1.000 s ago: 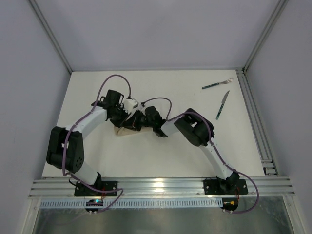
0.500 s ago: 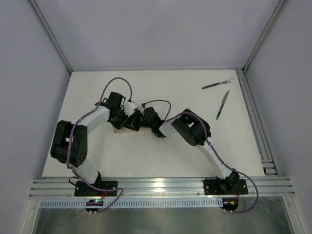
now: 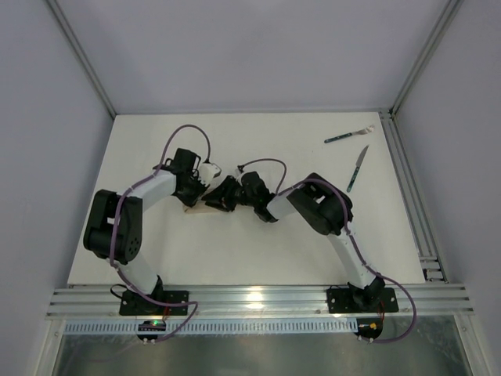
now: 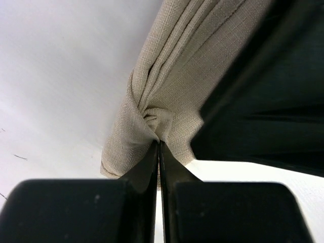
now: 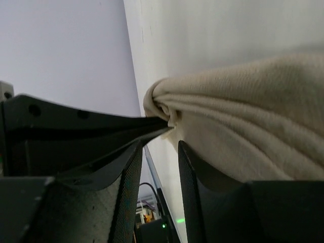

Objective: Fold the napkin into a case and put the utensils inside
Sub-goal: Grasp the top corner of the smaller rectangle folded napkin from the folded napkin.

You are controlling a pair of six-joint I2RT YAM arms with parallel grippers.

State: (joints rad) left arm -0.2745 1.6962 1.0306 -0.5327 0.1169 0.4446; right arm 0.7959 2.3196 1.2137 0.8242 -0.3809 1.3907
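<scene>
Beige cloth, the napkin (image 4: pixel 167 76), lay bunched in long folds on the white table (image 3: pixel 274 243), at about nine o'clock from the table's middle in the top view. The left gripper (image 4: pixel 159 147) had its jaws pressed together on a twisted end of the napkin, and the fabric puckered at the fingertips. The right gripper (image 5: pixel 159 147) reached in from three o'clock and met it nose to nose. Its jaws stood narrowly apart with nothing between them, the cloth just beside one finger. Well apart, toward two o'clock, lay the fork (image 3: pixel 349 135), tines toward three o'clock. Just below it lay the knife (image 3: pixel 357 169), its blade tip pointing to one o'clock.
</scene>
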